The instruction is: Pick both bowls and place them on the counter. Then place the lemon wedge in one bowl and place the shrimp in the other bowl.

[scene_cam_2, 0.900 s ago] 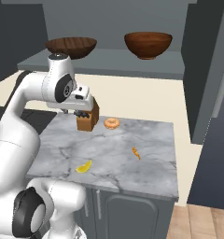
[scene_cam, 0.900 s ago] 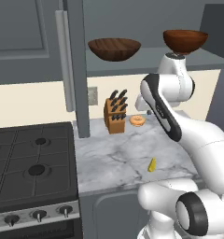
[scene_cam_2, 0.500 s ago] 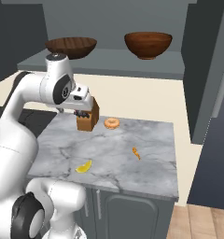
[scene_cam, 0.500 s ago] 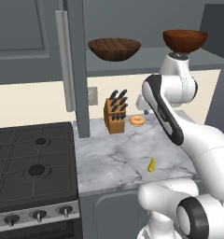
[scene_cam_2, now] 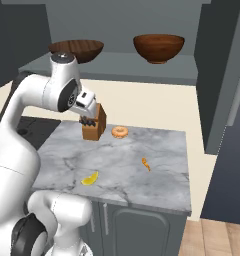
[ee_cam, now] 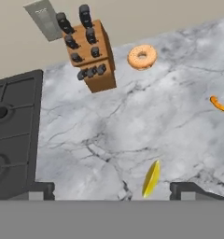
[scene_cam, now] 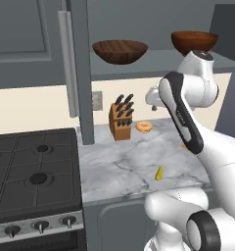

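Jaws stand spread wide with nothing between them: in the hand view we see the two dark fingertips (ee_cam: pixel 193 188) far apart at the bottom, over bare marbled stone. From the right base view we place them above the front left part of the surface (scene_cam_2: pixel 142 186), well in front of the knife block (scene_cam_2: pixel 93 125) and higher than it.

We find both bowls up on the grey shelf (scene_cam_2: pixel 117 65) above the surface, upright and well apart. The wide dark brown bowl (scene_cam: pixel 120 51) sits to the left and the smaller reddish-brown bowl (scene_cam: pixel 194 41) to the right.

We see the lemon wedge (ee_cam: pixel 151 178) lying on the stone near the front edge, between the fingertips in the hand view but well below them. It lies apart from everything else.

We take the thin bright orange curl near the right side of the surface for the shrimp (scene_cam_2: pixel 145 164); it lies flat on the stone, near the middle of that side. A pale orange ring (ee_cam: pixel 142 57) lies towards the back, just beside the knife block but not touching it.

Left of the stone we see the black stove (scene_cam: pixel 31 171).
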Tool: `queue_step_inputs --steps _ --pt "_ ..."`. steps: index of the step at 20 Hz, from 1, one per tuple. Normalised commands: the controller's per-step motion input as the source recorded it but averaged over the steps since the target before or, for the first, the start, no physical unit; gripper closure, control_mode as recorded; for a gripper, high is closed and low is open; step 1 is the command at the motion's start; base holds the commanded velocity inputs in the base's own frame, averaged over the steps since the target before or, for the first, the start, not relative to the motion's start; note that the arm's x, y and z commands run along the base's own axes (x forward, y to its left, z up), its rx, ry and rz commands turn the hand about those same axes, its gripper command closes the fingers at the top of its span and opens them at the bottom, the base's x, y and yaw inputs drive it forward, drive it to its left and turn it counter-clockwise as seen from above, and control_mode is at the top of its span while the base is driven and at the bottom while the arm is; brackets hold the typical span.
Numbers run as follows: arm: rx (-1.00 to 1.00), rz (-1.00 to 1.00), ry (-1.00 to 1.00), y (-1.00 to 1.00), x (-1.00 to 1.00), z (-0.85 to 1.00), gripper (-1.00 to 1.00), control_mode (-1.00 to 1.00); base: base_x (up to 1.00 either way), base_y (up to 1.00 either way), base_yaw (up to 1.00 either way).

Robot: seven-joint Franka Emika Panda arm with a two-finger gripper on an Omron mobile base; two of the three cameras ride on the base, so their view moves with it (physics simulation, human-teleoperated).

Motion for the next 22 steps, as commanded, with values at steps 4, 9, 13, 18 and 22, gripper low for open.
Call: queue_step_inputs --steps 4,9,13,18,22 --pt "0.07 -0.10 -0.07 0.07 0.00 0.50 -1.00 -1.00 0.00 0.00 0.00" --pt "0.15 -0.16 -0.13 0.14 0.02 0.50 -1.00 -1.00 0.00 0.00 0.00" --pt "0.18 -0.20 -0.18 0.15 0.03 0.47 -1.00 -1.00 0.00 0.00 0.00" --pt "0.13 -0.19 -0.11 0.13 0.16 0.38 -1.00 -1.00 0.00 0.00 0.00" --pt "0.09 -0.18 -0.10 0.09 0.33 0.36 -1.00 -1.00 0.00 0.00 0.00"
